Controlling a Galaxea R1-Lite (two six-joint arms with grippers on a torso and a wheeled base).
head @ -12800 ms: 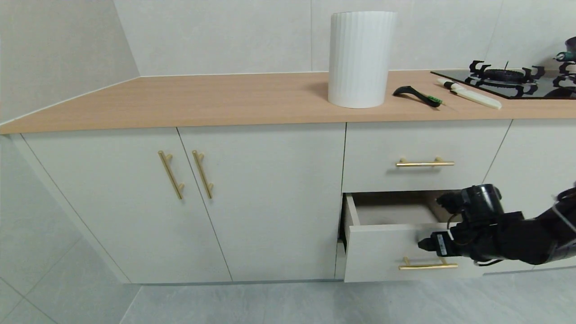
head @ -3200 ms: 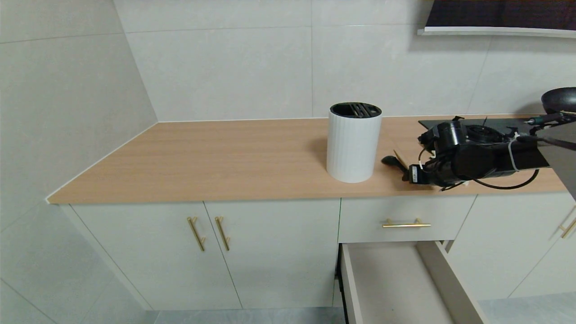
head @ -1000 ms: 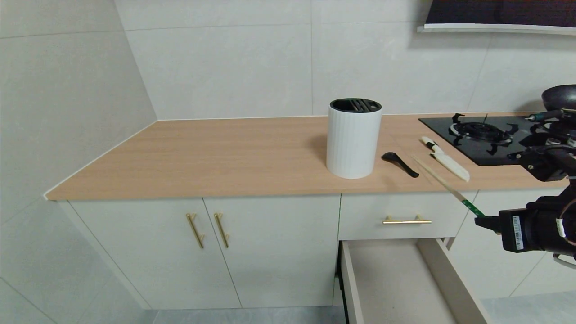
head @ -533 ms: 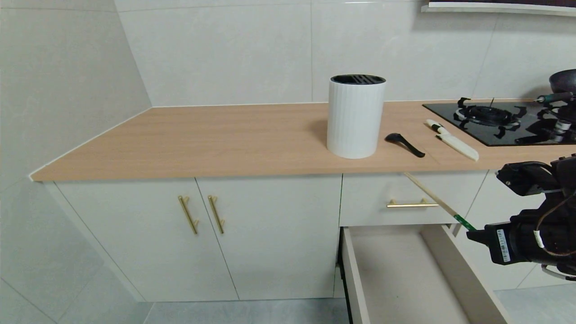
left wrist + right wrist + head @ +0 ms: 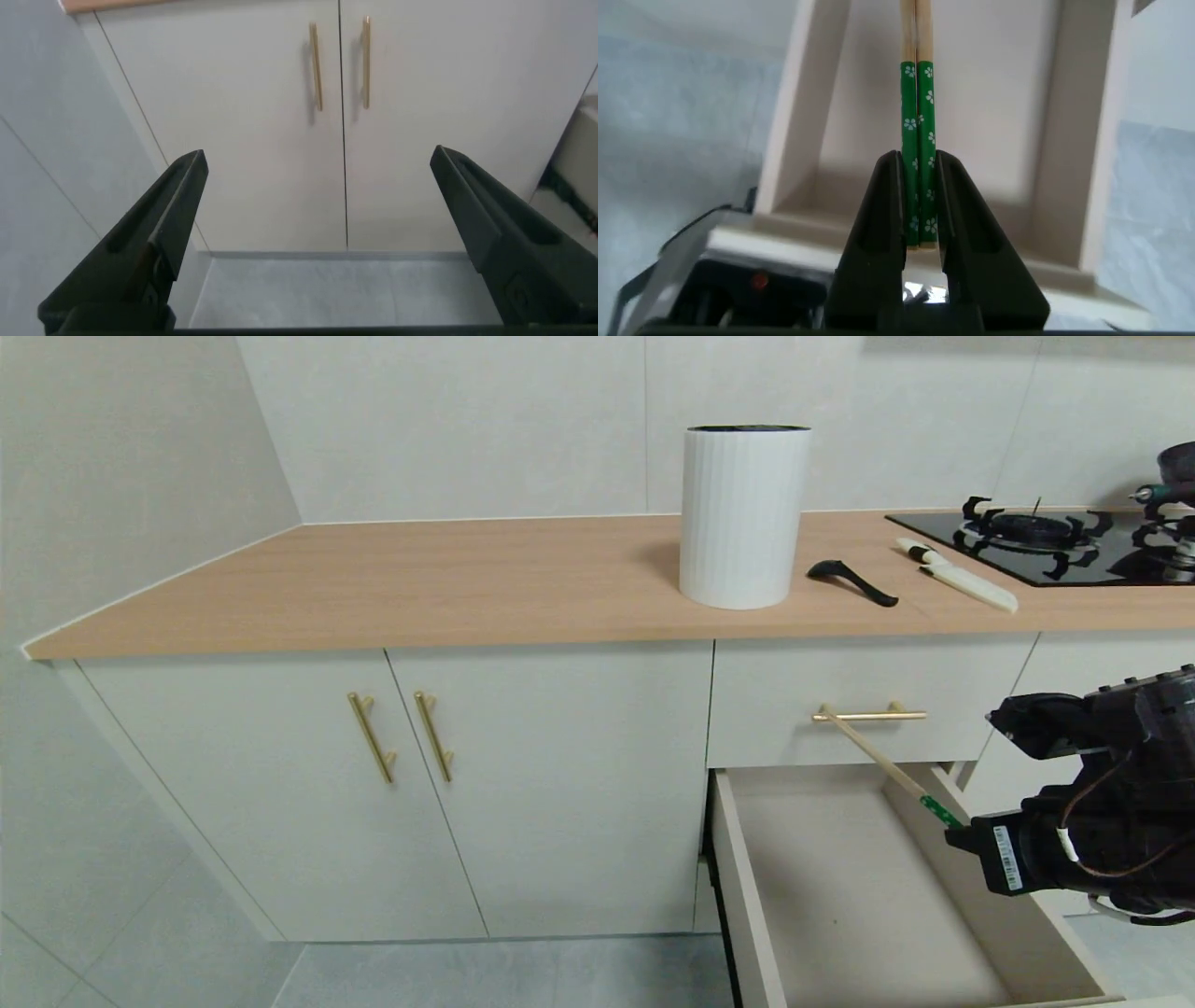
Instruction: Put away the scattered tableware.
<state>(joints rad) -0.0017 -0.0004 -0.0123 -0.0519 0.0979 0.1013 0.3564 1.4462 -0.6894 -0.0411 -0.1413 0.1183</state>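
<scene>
Two green-ended wooden chopsticks (image 5: pixel 911 103) pinched in right tool (image 5: pixel 918 173); lower level into open pale drawer (image 5: pixel 742 887), then release

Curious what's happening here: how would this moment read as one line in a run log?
right gripper: shut on chopsticks, over open drawer | left gripper: open | countertop: black spoon, knife

You've got one white holder (image 5: pixel 744 518), one black spoon (image 5: pixel 851 581) and one white knife (image 5: pixel 962 583) up on the counter (image 5: pixel 420 579). Then there's two chopsticks (image 5: pixel 909 103), two cabinet doors (image 5: pixel 551 784), plus one open drawer (image 5: pixel 738 887) and one shut drawer (image 5: pixel 775 700).
</scene>
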